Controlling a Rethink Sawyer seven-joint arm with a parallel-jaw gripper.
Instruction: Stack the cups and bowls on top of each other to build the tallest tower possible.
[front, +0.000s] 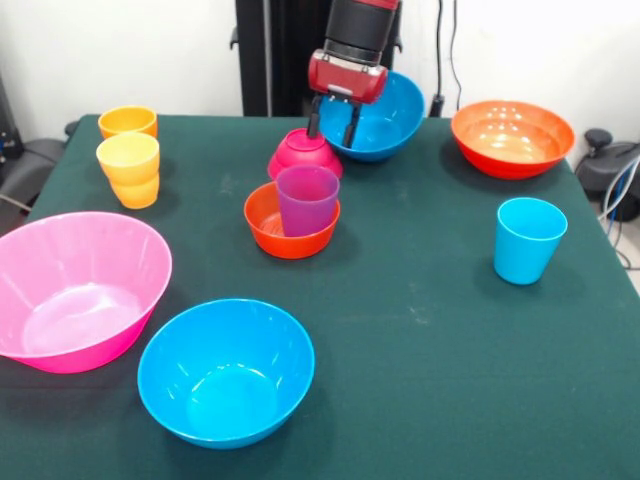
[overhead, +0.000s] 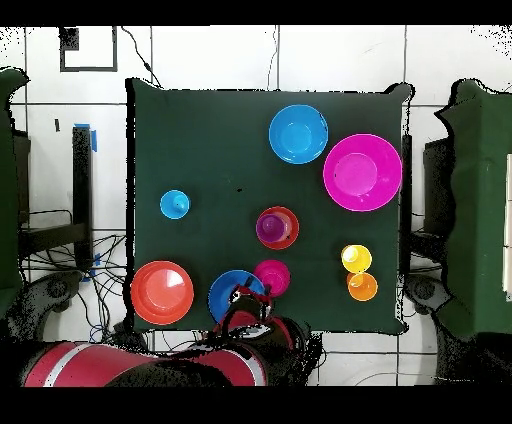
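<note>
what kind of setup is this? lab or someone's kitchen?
Most likely a robotics lab, not a kitchen: a table covered in dark green cloth, loose cables on a tiled floor around it, and only plastic bowls and cups laid out as props.

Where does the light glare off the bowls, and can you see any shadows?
Front view: white glints sit inside the near blue bowl, the large pink bowl and the wide orange bowl; soft shadows darken the cloth beside them. Overhead view: the wide orange bowl shows a pale patch inside; shadows are barely visible there.
</note>
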